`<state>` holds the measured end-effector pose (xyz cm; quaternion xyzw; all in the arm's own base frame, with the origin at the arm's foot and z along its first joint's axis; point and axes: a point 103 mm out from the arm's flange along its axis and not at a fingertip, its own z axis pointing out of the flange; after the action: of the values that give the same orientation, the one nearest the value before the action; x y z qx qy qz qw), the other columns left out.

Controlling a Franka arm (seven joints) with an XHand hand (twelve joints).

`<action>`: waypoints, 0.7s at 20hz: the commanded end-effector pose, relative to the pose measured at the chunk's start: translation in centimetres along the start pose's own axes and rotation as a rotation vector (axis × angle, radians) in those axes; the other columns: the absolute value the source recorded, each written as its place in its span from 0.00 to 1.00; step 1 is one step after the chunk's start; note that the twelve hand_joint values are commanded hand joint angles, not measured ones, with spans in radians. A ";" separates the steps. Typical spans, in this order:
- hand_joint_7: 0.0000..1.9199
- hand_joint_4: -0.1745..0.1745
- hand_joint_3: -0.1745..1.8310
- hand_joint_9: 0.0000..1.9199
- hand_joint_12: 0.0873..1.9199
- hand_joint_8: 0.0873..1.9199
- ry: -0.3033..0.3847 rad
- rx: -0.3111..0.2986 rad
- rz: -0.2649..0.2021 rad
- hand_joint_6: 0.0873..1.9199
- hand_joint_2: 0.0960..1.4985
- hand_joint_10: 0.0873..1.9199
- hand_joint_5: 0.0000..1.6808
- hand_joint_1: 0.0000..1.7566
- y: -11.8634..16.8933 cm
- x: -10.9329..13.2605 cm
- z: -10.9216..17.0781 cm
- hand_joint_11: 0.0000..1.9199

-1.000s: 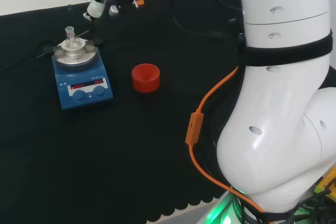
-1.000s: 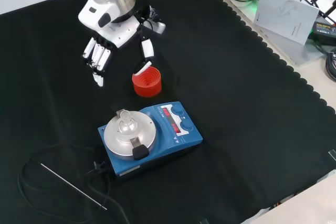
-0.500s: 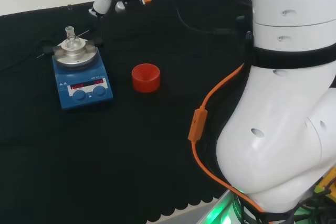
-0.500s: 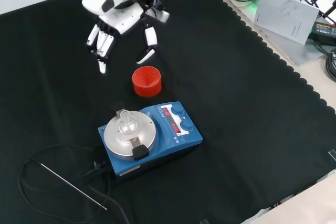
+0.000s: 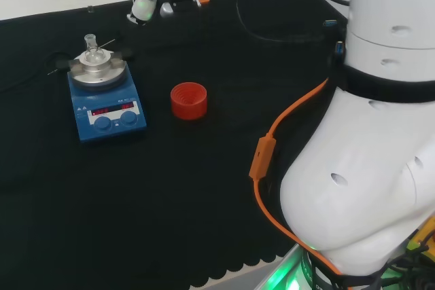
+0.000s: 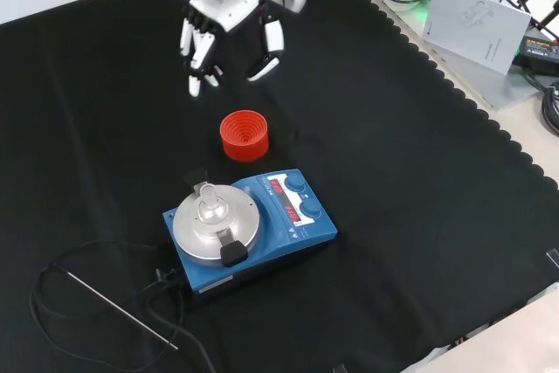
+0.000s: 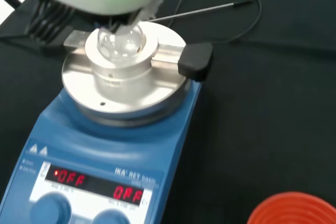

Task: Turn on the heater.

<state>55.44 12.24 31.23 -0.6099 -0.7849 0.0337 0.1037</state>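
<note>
The black and white hand (image 6: 229, 22) is hanging with relaxed fingers, holding nothing, well apart from the blue hotplate heater (image 6: 251, 231) on the black-clothed counter (image 6: 419, 181), and it is rising away from the red ribbed ring (image 6: 244, 134) and the front knobs (image 6: 303, 198).

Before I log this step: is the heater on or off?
Off, it seems: the heater's red display shows off on both sides, and the hand hangs away from its knobs.

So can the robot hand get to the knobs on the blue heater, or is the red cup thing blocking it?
Probably yes. The robot hand hangs open above the cloth beyond the red ring, and the heater has its knobs uncovered, so it could likely pass over the ring.
</note>
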 end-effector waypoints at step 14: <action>0.88 0.28 0.65 0.97 0.58 0.98 -0.088 0.099 -0.006 0.33 0.32 0.87 0.37 0.78 -4.0 2.3 -0.9 0.93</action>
<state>51.12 12.63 33.54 -0.6133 -0.7795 0.0836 0.0961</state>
